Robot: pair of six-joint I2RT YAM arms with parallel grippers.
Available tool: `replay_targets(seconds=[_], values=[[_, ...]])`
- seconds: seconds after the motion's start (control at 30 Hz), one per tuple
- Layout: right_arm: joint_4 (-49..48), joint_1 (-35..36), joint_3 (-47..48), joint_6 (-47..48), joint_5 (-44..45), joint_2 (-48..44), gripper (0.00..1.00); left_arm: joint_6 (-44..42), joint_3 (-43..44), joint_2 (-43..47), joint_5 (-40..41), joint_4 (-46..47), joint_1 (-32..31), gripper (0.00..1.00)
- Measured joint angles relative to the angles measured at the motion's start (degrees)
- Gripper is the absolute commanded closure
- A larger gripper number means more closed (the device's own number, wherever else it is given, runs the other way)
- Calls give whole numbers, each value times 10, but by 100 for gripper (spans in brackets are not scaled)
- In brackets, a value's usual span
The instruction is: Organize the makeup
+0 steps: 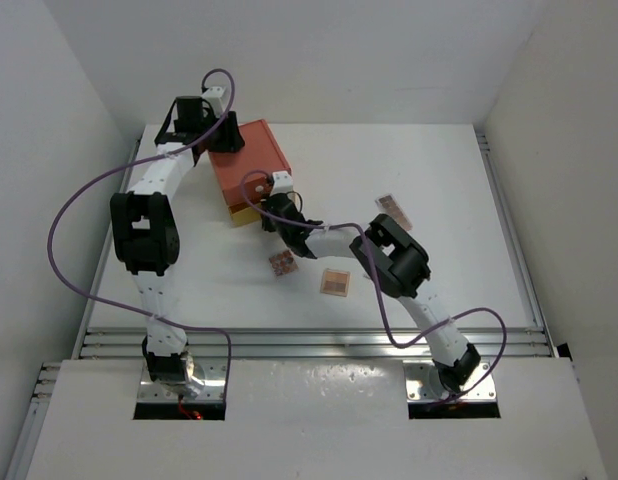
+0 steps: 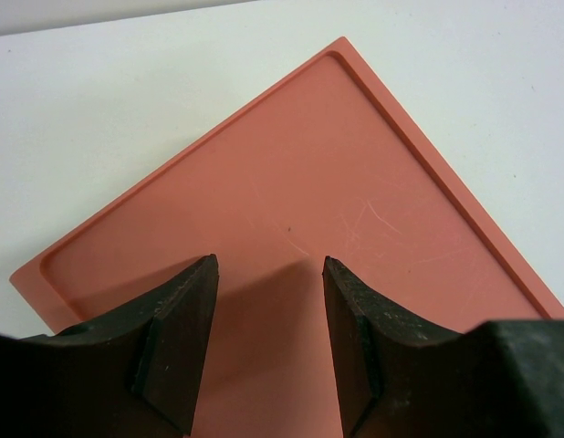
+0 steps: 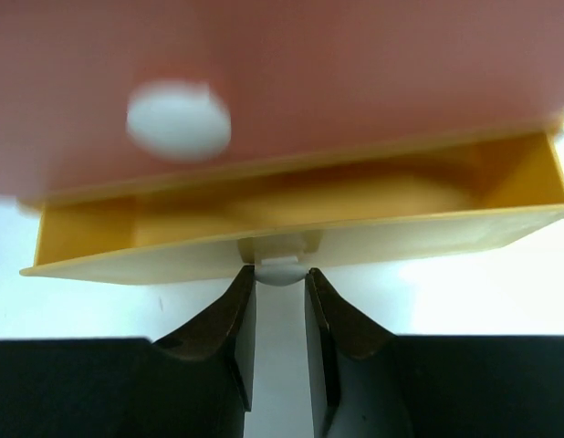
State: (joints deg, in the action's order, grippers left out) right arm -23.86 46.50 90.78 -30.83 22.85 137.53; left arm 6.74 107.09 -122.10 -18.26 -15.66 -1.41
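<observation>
Palettes (image 1: 334, 282) lie flat (long palette (image 1: 392, 207) angled diagonally).

Box top (image 2: 291, 210) was plain salmon-orange, with few pale scratches. Drawer (image 3: 446, 233) was yellow, drawer knob (image 3: 280, 272) white. Left gripper (image 2: 268, 274) and right gripper (image 3: 280, 283) were black. Near palette (image 1: 281, 262), middle palette (image 1: 334, 283), far palette (image 1: 392, 208) had pinkish-brown grid pans. Bench (image 1: 449, 200) was white, cable (image 1: 59, 230) purple.

The left arm (image 1: 149, 225) stretches far forward, left gripper (image 2: 268, 265) with fingers spread; the right arm (image 1: 394, 262) folds leftward (elbow raised), right gripper (image 3: 280, 274) with fingers narrowly apart.
</observation>
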Motion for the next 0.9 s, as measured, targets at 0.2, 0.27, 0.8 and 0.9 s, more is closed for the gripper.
replay_targets(seconds=[0.2,0.27,0.8,0.9], values=[[-18,5,-134,16,-25,-86,100,0,9,-5,-7,-5,0,44],[-20,9,-169,19,-28,-109,100,0,9,-5,-9,-5,0,44],[-10,37,-293,19,-35,-202,73,-1,12,-7,-9,-8,0,44],[-4,38,-293,25,-42,-204,54,-2,12,-7,-9,-8,0,44]])
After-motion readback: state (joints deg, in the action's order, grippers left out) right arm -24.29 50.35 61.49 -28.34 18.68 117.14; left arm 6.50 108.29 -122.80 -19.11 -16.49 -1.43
